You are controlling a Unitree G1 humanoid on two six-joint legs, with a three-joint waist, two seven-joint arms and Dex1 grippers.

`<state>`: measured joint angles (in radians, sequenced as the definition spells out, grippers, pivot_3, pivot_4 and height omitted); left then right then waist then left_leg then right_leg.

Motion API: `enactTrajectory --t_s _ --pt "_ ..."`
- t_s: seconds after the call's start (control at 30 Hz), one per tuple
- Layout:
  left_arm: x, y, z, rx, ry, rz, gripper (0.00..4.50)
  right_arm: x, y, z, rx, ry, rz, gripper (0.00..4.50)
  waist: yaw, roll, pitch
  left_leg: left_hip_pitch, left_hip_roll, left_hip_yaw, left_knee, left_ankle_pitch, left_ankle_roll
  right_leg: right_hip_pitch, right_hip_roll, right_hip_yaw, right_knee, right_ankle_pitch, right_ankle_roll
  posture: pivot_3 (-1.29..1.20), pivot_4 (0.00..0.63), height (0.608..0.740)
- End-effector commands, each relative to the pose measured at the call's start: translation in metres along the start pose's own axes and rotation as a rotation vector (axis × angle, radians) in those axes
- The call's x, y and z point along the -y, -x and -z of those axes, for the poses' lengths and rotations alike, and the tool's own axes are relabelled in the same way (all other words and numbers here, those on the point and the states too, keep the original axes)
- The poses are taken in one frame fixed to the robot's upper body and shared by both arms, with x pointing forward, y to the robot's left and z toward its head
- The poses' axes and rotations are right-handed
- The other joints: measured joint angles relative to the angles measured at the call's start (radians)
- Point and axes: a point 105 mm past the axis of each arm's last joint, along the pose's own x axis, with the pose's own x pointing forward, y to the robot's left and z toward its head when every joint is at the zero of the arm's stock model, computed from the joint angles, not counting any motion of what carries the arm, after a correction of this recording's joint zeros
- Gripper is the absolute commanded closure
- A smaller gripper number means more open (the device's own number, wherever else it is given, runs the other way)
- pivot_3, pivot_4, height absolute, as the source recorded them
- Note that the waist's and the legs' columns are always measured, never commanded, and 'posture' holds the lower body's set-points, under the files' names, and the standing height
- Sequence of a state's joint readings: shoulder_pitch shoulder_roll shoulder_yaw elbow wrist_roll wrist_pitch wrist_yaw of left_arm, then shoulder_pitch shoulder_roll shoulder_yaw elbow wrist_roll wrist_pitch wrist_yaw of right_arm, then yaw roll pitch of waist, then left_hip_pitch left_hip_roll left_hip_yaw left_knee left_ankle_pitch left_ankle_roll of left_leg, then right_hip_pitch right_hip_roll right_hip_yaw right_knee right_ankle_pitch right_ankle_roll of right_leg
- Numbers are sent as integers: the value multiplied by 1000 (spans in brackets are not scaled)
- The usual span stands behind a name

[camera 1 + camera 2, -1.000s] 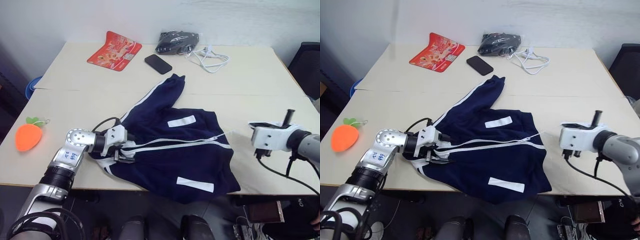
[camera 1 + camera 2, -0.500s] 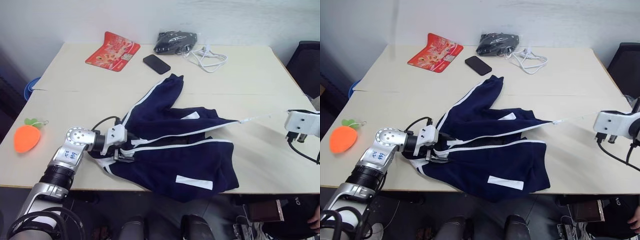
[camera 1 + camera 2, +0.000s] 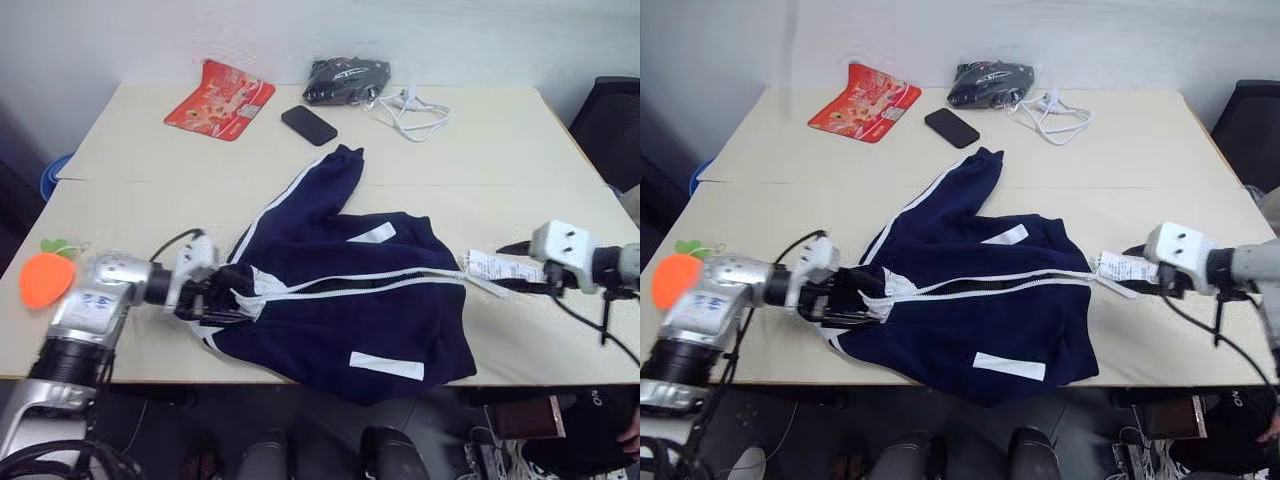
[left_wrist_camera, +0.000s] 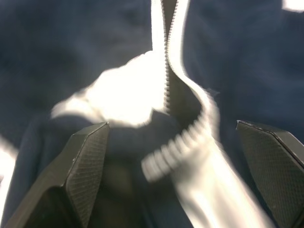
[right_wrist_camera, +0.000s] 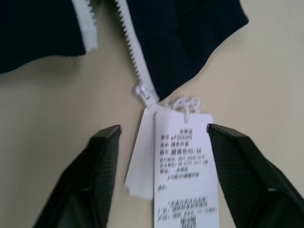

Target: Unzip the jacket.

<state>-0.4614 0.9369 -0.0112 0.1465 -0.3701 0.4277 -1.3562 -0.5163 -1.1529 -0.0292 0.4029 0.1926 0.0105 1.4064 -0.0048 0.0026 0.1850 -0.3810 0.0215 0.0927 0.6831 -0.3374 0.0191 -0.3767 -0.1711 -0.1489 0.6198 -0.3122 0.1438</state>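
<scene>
the navy track jacket (image 3: 350, 300) lies across the table's (image 3: 150, 140) near edge. the left gripper (image 4: 180, 166) spreads wide at its collar end; the right gripper (image 5: 161, 161), fingers released, straddles the paper tag (image 5: 183, 166).

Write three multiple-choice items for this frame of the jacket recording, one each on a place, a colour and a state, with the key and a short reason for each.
1. Where does the orange carrot toy lie?
A. at the table's left edge
B. on the jacket
C. beside the white cable

2. What colour is the jacket's zipper?
A. red
B. white
C. black

3. How does the right gripper stand?
A. shut on the paper tag
B. shut on a sleeve
C. open, with the tag lying between its fingers

Key: 1 A, the carrot toy lies far from the jacket. 2 B, the zipper is white on navy. 3 C, the right gripper stands apart around the paper tag.
</scene>
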Motion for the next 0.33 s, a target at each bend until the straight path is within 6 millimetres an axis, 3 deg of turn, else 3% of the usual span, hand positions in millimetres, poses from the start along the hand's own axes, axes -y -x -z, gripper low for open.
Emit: enactTrajectory --t_s 0.03,0.07,0.13,0.2,0.33 --pt "6 40 -18 -35 -91 -60 0 5 41 -7 -3 -91 -52 299 -1 1 0 0 1 0 0 0 0 0 0 0 0 0 0 0 150 740" --pt "6 55 -14 -87 -126 -91 0 8 51 -7 -4 -120 -48 22 -2 1 1 0 4 0 0 0 0 0 0 0 -1 0 0 0 150 740" --pt "7 77 -13 -147 -158 -137 0 12 65 -11 15 -176 -29 22 -2 2 1 0 5 1 0 -1 0 0 0 0 -1 0 0 0 150 740" --pt "10 105 -26 -142 -140 -183 0 19 81 -25 104 -253 2 22 -1 3 3 0 5 3 0 -1 0 0 0 0 -1 0 0 0 150 740" --pt "13 127 -35 -153 -160 -238 0 21 91 -32 183 -315 12 22 -2 4 4 -1 6 4 0 -2 -1 -1 1 0 -2 0 0 0 150 740"
